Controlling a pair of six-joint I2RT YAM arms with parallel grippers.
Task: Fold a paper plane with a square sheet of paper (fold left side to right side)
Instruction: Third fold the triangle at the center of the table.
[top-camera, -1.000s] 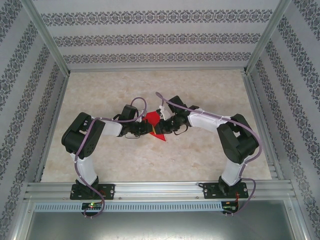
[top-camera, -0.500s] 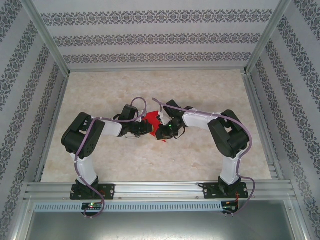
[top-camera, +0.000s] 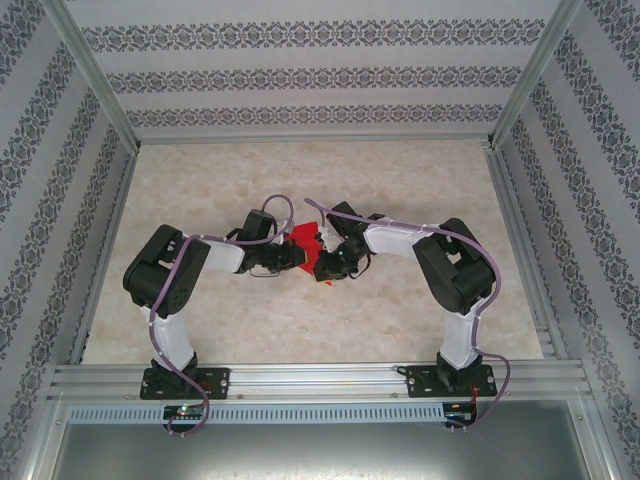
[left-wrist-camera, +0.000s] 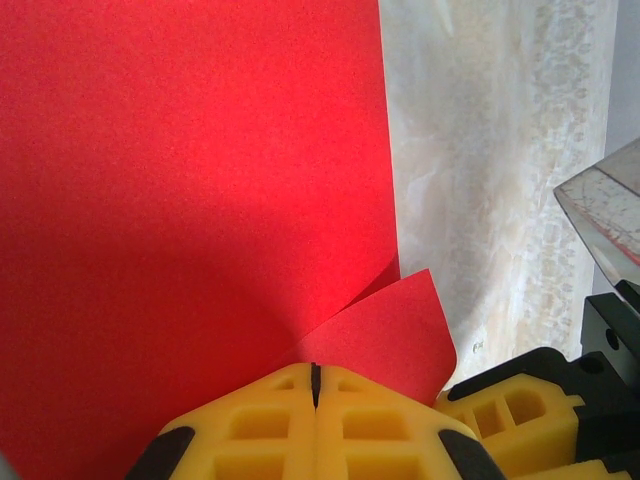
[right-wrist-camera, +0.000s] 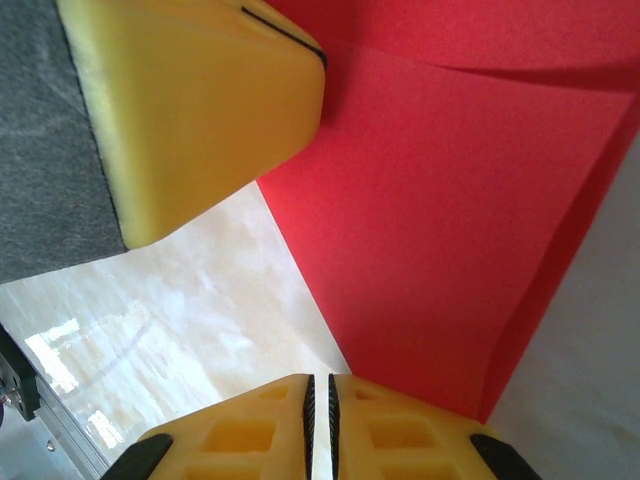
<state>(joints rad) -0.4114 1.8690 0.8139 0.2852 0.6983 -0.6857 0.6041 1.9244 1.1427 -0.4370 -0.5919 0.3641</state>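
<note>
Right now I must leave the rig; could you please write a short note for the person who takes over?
Left gripper: shut on the square sheet of paper, pinching its edge.
Right gripper: nearly shut at the sheet's edge; whether it pinches it, I cannot tell.
Paper: between both grippers, near the middle of the table.
Done: at least one crease shows.
To do: no plane shape yet; the folding remains.

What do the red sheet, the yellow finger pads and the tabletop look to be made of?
The red sheet: thin paper, matte and finely grained; one corner curls up softly. The yellow finger pads: probably soft foam or rubber, matte, with moulded pockets. The tabletop: marble-patterned and slightly glossy, with faint reflections; possibly laminate or printed film, can't tell which.
</note>
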